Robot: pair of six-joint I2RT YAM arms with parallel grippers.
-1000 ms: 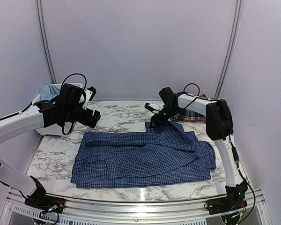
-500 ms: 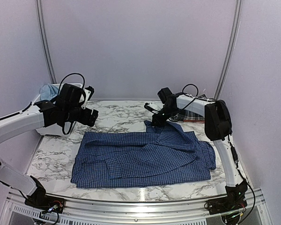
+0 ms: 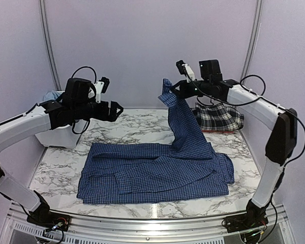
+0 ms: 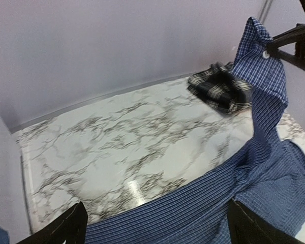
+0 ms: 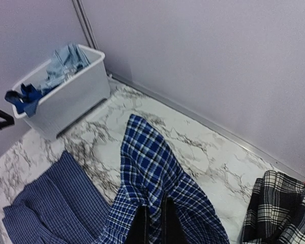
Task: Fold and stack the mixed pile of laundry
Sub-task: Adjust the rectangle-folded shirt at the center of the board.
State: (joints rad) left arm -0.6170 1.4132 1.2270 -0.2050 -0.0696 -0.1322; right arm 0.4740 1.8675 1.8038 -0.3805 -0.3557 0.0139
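A navy small-check shirt (image 3: pixel 152 175) lies spread across the marble table (image 3: pixel 127 127). Its far right corner (image 3: pixel 169 94) is lifted high, and my right gripper (image 3: pixel 177 89) is shut on that corner (image 5: pixel 152 168); the cloth hangs from it in a steep fold. A folded black-and-white plaid piece (image 3: pixel 217 117) lies at the back right, also showing in the right wrist view (image 5: pixel 279 208) and left wrist view (image 4: pixel 221 91). My left gripper (image 3: pixel 112 110) hovers open above the shirt's far left edge (image 4: pixel 183 213), with nothing between its fingers (image 4: pixel 71 229).
A white plastic bin (image 3: pixel 58 133) stands at the back left of the table, holding light blue cloth (image 5: pixel 66 63) and a royal blue garment (image 5: pixel 23 96). Lilac walls close in the table at the back and both sides.
My right gripper has shut on the shirt's far right corner and risen almost straight up, pulling the cloth off the table. My left arm has risen slightly and shifted right.
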